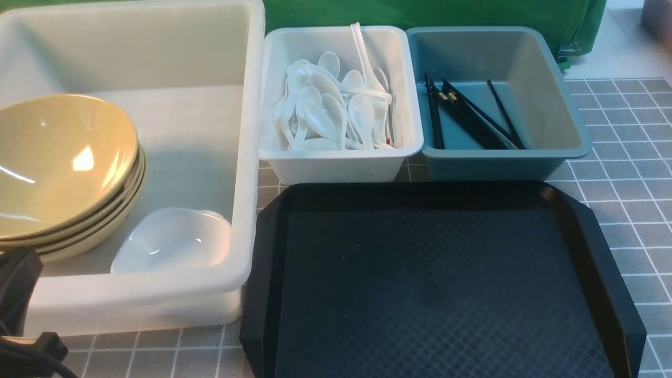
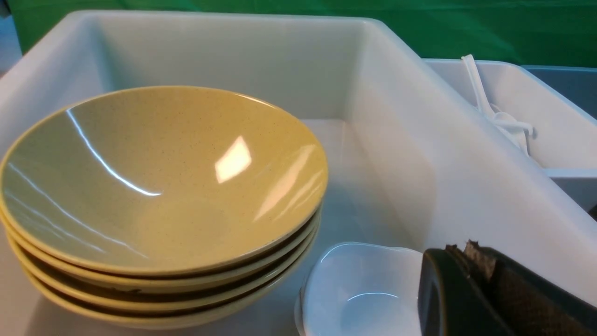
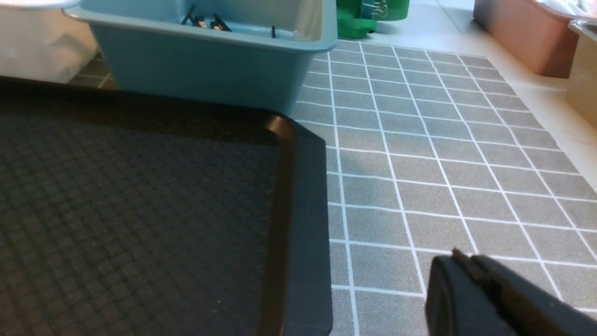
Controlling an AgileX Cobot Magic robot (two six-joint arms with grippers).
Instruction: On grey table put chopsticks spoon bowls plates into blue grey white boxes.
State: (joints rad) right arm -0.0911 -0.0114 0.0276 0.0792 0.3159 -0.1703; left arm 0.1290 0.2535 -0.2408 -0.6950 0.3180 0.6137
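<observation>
On the grey counter [image 1: 619,157], the large white box [image 1: 247,157] at the left holds a stack of yellow bowls [image 1: 63,168] with a small white bowl [image 1: 173,239] just beside it on the near right. The smaller white box [image 1: 341,163] holds white spoons [image 1: 336,107]; the blue box [image 1: 504,163] to its right holds black chopsticks [image 1: 467,115]. A black tray [image 1: 436,283] lies nearer. The left gripper [image 2: 471,289] hangs by the small bowl, the right gripper [image 3: 485,298] over the counter; the left is closed, the right nearly closed.

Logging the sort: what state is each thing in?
Tray: bare.
Yellow bowls: stacked in the big white box.
White dish: in that box, upright.
Spoons: heaped in the small white box.
Chopsticks: in the blue box.
</observation>
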